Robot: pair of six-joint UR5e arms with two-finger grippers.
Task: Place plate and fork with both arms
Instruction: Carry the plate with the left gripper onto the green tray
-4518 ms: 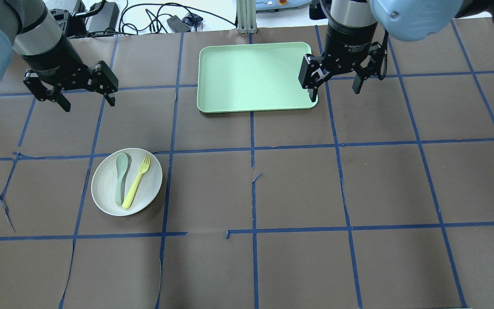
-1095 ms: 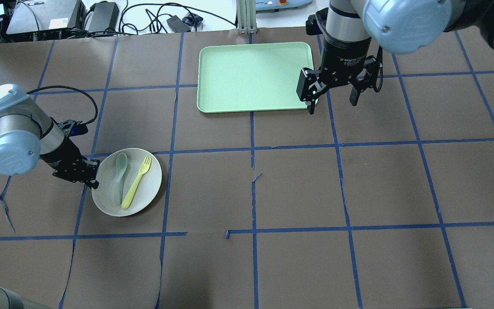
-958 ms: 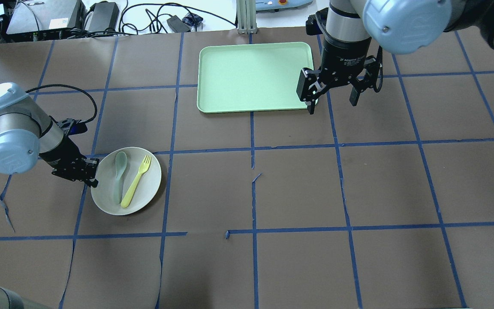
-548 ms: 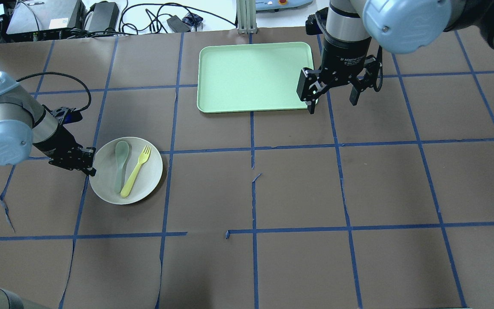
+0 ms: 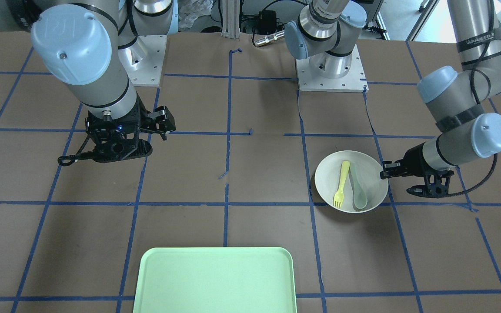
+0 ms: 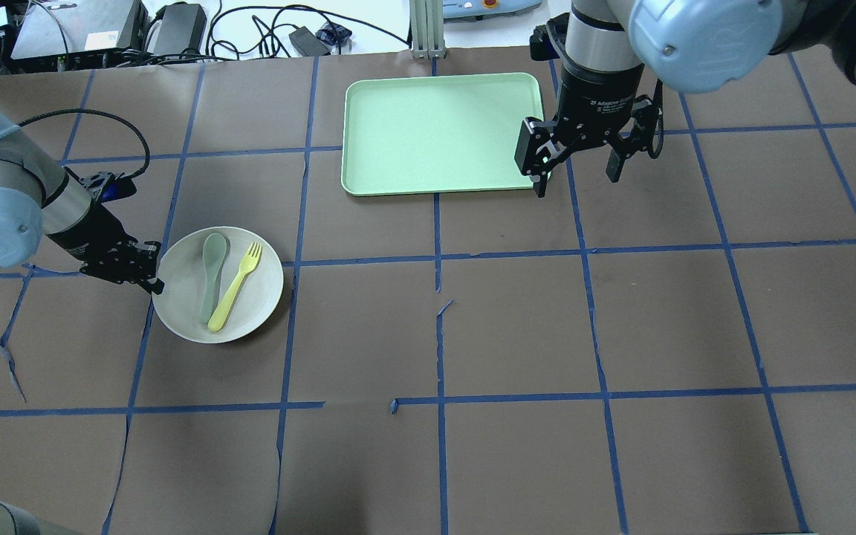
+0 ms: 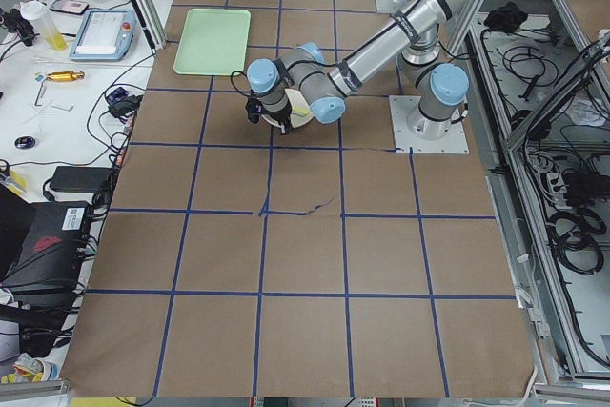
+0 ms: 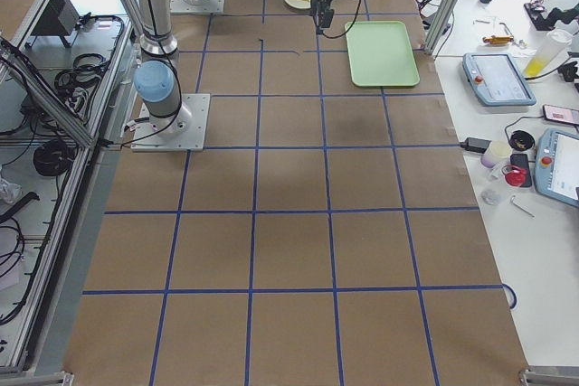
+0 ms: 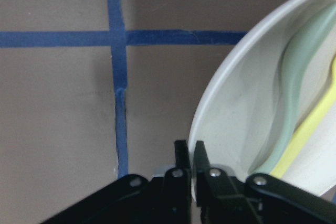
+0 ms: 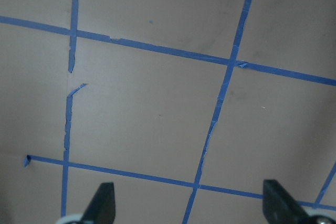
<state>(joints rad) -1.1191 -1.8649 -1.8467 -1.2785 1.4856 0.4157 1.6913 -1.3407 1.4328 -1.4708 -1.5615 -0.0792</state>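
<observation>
The off-white plate (image 6: 258, 290) is left of the table's middle, with the pale-yellow fork (image 6: 235, 286) and a grey-green spoon (image 6: 210, 286) lying in it. My left gripper (image 6: 154, 282) is shut on the plate's left rim and holds it slightly off the table. The left wrist view shows the jaws (image 9: 190, 150) pinching the rim of the plate (image 9: 226, 119), with the fork (image 9: 310, 124) beside the spoon (image 9: 294, 77). My right gripper (image 6: 575, 184) is open and empty, hovering at the tray's near right corner. It also shows open in the right wrist view (image 10: 190, 205).
The mint-green tray (image 6: 435, 134) lies at the far middle of the table, but at the near middle in the front-facing view (image 5: 215, 282). Brown paper with blue tape lines covers the table. Cables and power bricks lie beyond the far edge.
My left arm came down to the plate and shut on its left rim. Over the last second the plate has risen and shifted away from the robot. The right gripper has stayed still.
</observation>
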